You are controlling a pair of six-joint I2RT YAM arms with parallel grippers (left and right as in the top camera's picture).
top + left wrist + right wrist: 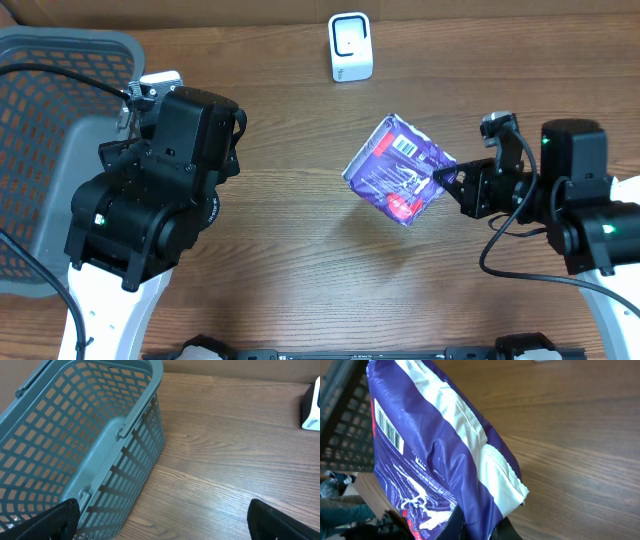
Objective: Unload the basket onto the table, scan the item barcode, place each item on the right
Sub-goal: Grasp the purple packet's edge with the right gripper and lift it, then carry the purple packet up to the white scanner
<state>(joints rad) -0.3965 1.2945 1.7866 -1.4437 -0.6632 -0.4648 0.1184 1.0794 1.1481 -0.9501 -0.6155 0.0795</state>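
A purple and white snack bag (pixel 398 168) hangs tilted above the table's middle, its barcode (pixel 405 146) facing up. My right gripper (pixel 445 181) is shut on the bag's right edge. In the right wrist view the bag (pixel 440 455) fills the left and middle of the frame, with the barcode (pixel 387 430) on its left face and the gripper (pixel 482 527) pinching its lower seam. A white scanner (pixel 350 46) stands at the table's far edge, and its corner (pixel 312 410) shows in the left wrist view. My left gripper (pixel 162 522) stays open over bare wood beside the basket.
A grey plastic basket (pixel 45 130) sits at the left edge, its slatted wall (pixel 100 455) close to my left fingers. The left arm's black body (pixel 160 180) stands next to it.
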